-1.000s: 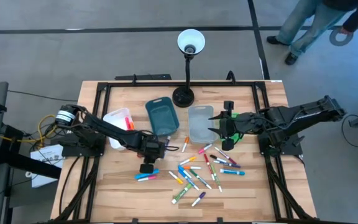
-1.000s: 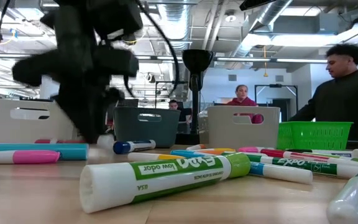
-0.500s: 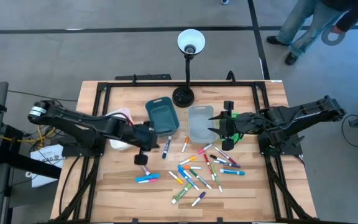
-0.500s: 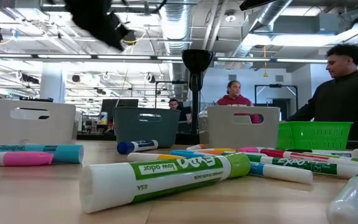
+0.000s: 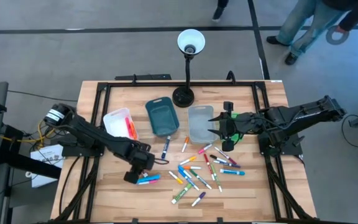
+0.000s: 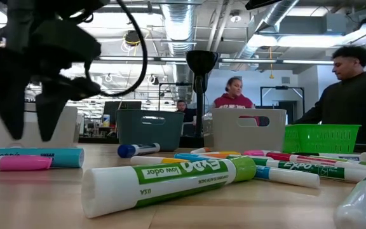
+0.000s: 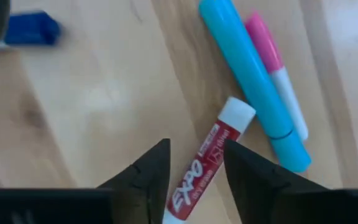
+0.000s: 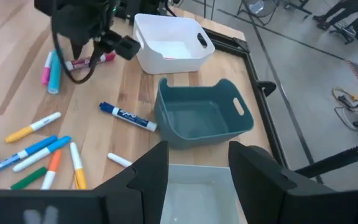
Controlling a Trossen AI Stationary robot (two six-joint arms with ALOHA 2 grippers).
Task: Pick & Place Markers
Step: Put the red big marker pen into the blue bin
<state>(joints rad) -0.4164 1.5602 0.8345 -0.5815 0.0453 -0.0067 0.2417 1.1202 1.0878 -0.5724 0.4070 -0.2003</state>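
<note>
Two dark fingers [image 7: 154, 171] of your left gripper [image 7: 194, 168] stood parted, holding nothing, with a red marker [image 7: 209, 160] lying on the wood between their tips. Just beyond it a cyan marker [image 7: 250, 81] and a pink marker [image 7: 277, 74] lay side by side, touching along their length, and a blue-capped marker [image 7: 27, 30] sat well apart. From above, you had that left gripper [image 5: 132, 176] near the table's [image 5: 114, 186] front left, beside the cyan and pink pair [image 5: 148, 179], with bare wood open around it toward the front edge.

Your right gripper [image 5: 224, 129] waited spread wide and empty over the clear bin [image 5: 200, 124], its fingers [image 8: 148, 174] framing that bin's rim. The teal bin [image 8: 201, 118] stood next to it and the white bin [image 8: 169, 43] farther left, with two markers [image 5: 129, 127] lying in it. You had the main scatter of markers [image 5: 197, 171] spread across the middle of the table in front of the bins, leaving a clear strip of wood along the front edge. A lamp [image 5: 188, 62] stood behind the bins at the back rail.
</note>
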